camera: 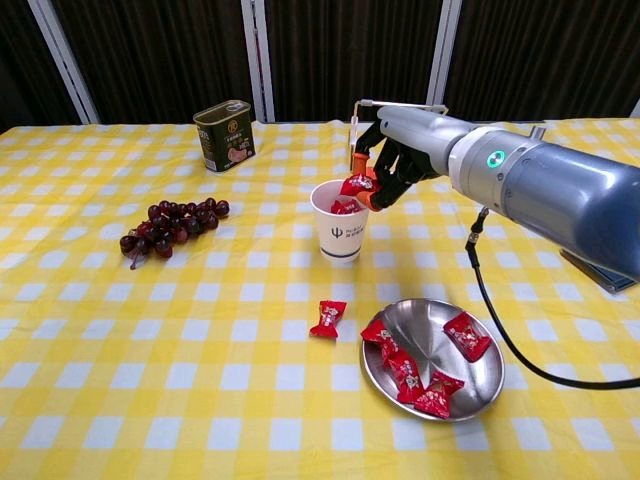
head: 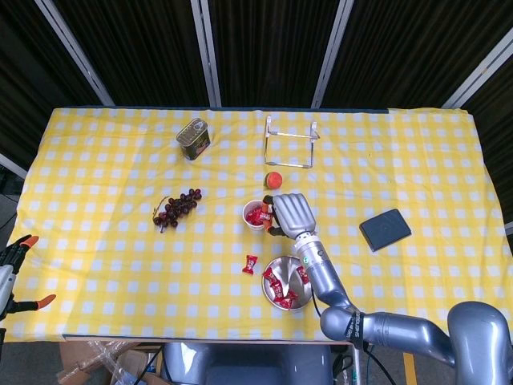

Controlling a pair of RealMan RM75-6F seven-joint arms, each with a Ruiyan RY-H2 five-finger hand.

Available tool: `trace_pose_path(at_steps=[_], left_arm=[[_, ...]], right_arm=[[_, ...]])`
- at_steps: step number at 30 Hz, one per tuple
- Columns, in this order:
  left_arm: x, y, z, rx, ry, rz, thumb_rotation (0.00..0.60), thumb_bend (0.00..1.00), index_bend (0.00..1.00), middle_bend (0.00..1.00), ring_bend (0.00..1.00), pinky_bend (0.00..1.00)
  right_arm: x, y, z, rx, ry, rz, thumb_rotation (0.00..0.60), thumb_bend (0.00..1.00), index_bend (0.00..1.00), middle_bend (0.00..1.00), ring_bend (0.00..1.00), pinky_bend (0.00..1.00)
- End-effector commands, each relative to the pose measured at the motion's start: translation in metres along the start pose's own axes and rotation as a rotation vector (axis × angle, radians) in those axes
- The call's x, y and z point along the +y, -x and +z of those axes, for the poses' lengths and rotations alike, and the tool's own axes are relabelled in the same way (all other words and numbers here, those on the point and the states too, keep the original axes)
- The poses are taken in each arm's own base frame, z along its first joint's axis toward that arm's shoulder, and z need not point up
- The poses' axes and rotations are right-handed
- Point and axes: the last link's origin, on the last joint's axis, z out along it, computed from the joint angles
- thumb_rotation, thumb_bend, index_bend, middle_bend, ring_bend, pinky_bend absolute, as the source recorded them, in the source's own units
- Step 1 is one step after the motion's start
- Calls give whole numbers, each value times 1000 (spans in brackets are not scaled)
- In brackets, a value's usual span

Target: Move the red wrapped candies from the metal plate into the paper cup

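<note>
Head view: table [head: 96,160] seen from high above, looking steeply down, whole yellow-checked top framed, far off. Chest view: set low at near edge, facing across table [camera: 120,400] toward dark curtain, closer. Paper cup [head: 257,214] [camera: 341,220], metal plate [head: 290,265] [camera: 470,385] shared by both.

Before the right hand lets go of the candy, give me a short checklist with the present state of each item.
1. Candy pinched in right hand: ok.
2. Candy directly over paper cup mouth: ok by chest view.
3. Cup upright: ok.
4. Room in cup, a candy already inside: ok.
5. Fingers clear of cup rim: cannot tell.
6. All candies off the metal plate: not ok, several remain, and a stray candy lies on the cloth.
</note>
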Motion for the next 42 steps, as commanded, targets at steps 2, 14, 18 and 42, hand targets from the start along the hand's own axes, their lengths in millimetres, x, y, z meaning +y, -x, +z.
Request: trace_pose_path(at_steps=[2,14,18,42], left_arm=[[0,0,0,-6,-2,-4,600,51,0,0,0,0],[0,0,0,-8,0,-4,600,51,0,0,0,0],[1,0,-1,-5,2,-3,600,52,0,0,0,0],[2,-1,-4,31,29,13,600,51,0,0,0,0]], right_arm=[[1,9,9,-21,14,1,600,522,517,797,924,1000],[1,9,3,-4,-6,-7,600,473,271,797,923,1000],[-2,2,-5,12,-23,8,600,473,270,797,923,1000],[28,27,-100,-121,-16,-92,600,458,286,797,923,1000]])
